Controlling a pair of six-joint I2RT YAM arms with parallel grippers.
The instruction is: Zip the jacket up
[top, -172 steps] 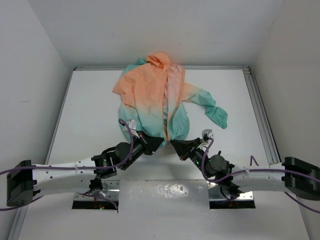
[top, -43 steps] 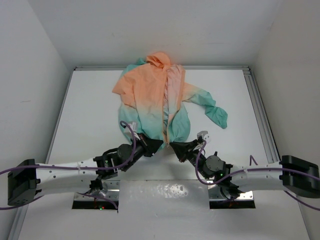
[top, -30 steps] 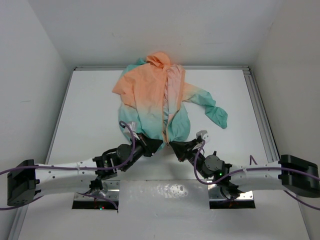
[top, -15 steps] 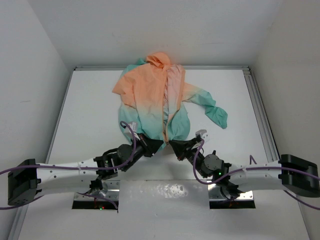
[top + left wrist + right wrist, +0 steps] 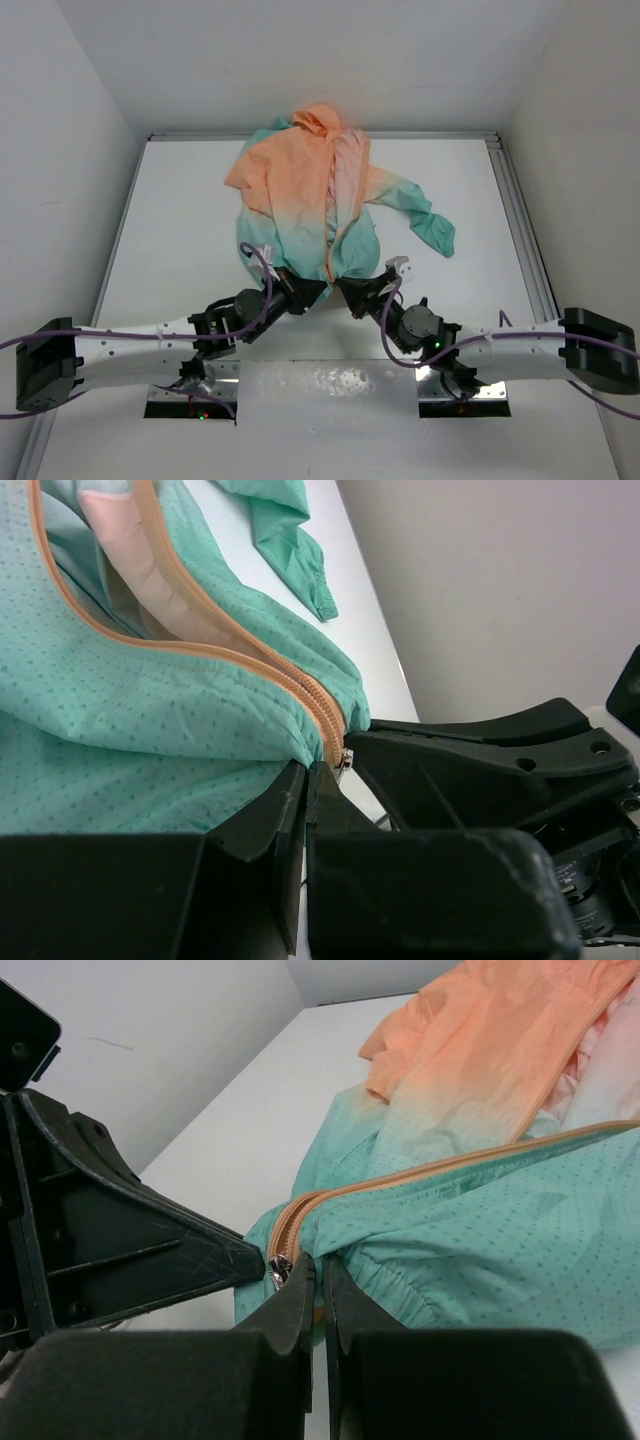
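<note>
The jacket [image 5: 310,200] lies on the table with its hood at the far side and its teal hem held up toward me. Its orange zipper [image 5: 300,685] is joined only for a short length at the hem and open above, where pale pink lining [image 5: 140,570] shows. The metal slider [image 5: 343,761] sits at the bottom end and also shows in the right wrist view [image 5: 280,1265]. My left gripper [image 5: 318,290] [image 5: 308,772] is shut on the hem just left of the slider. My right gripper [image 5: 343,289] [image 5: 320,1265] is shut on the hem just right of it, the tips nearly touching.
A teal-cuffed sleeve [image 5: 430,225] trails out to the right of the jacket. A metal rail [image 5: 520,220] runs along the table's right edge. White walls enclose the table on three sides.
My right arm has turned slightly, its gripper staying beside the left one at the zipper's bottom. The left arm and the jacket have hardly moved.
</note>
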